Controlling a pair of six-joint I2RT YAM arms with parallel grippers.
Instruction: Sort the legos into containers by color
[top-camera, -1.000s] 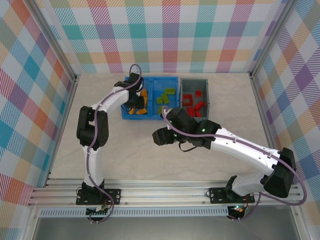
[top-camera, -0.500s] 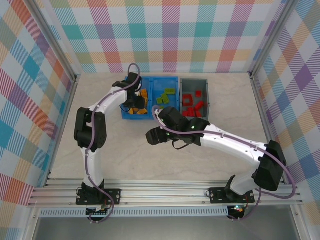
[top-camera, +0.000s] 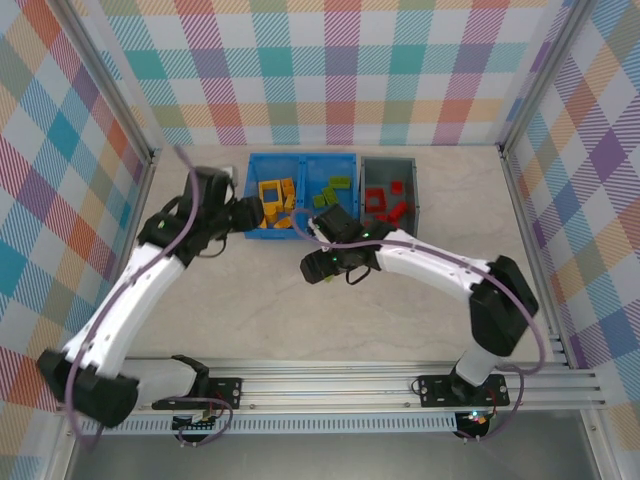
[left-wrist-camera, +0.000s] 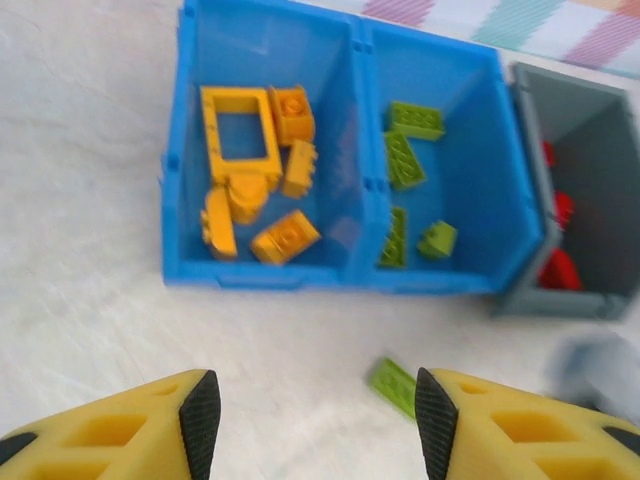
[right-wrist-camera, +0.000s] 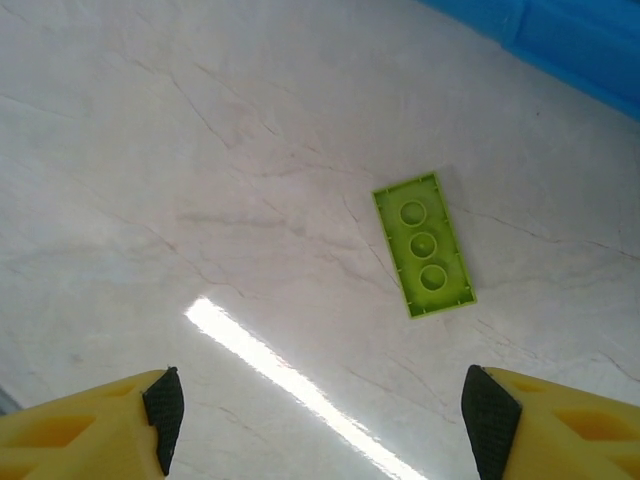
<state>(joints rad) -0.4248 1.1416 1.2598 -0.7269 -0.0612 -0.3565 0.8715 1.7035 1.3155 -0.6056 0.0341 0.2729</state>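
Pulled my left gripper (left-wrist-camera: 312, 425) back from the bright blue plastic bin (left-wrist-camera: 270, 276), right gripper (right-wrist-camera: 318, 420) over a flat lime-green lego (right-wrist-camera: 423, 243), both spread empty.

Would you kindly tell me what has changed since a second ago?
The left gripper pulled leftward from over the blue plastic two-compartment bin, open. The right gripper shifted slightly, open near a flat lime green plastic brick. That bin and the dark grey plastic bin stayed put.
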